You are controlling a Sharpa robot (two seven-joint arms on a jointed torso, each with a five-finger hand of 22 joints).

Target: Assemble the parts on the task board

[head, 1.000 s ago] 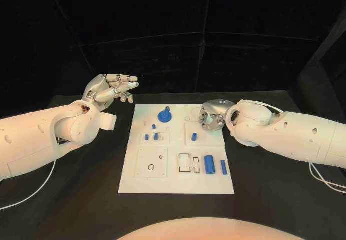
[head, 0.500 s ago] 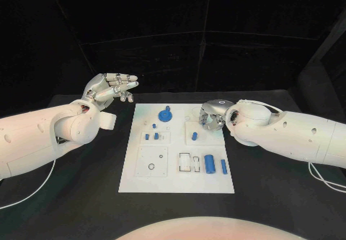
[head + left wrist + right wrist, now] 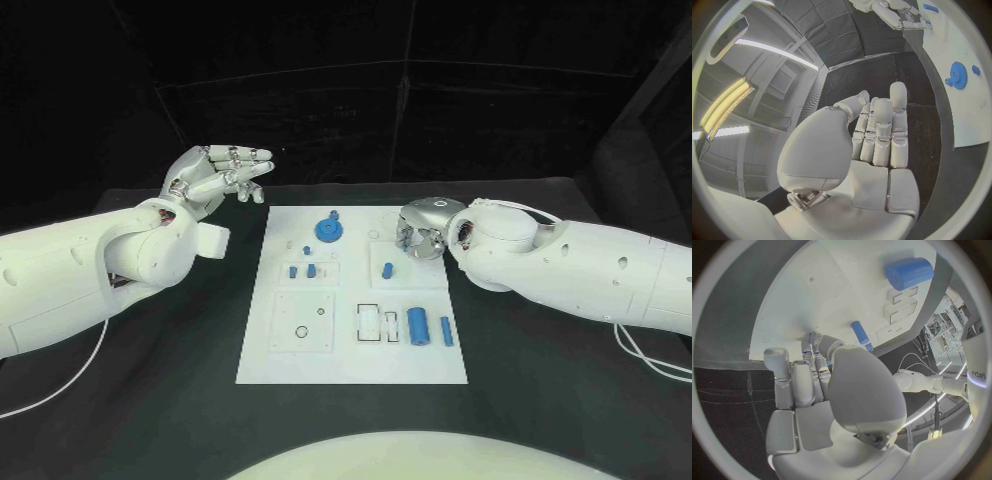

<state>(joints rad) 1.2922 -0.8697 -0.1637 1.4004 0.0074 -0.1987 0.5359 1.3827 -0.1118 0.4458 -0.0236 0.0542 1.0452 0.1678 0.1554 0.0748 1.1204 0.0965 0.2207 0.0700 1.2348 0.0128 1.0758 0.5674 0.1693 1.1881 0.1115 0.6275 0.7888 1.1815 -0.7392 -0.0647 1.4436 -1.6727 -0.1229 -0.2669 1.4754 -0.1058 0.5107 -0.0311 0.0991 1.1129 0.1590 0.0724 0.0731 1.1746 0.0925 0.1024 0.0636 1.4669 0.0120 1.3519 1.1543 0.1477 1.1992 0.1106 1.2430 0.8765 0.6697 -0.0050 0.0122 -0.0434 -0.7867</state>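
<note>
At the task board's (image 3: 283, 360) far right corner, the right hand (image 3: 421, 228) curls over a small blue part, fingertip contact hidden, likely light, rigid, slippery, best pinched on its sides.

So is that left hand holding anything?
No, the left hand is empty: its fingers lie straight, with nothing between them.

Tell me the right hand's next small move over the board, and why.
Probably lower the fingers a little further onto the far right part of the task board and close. The right hand hangs curled over that spot, a small blue part sits at its fingertips, and whether it is gripped cannot be told. The left hand is raised off the board.
</note>
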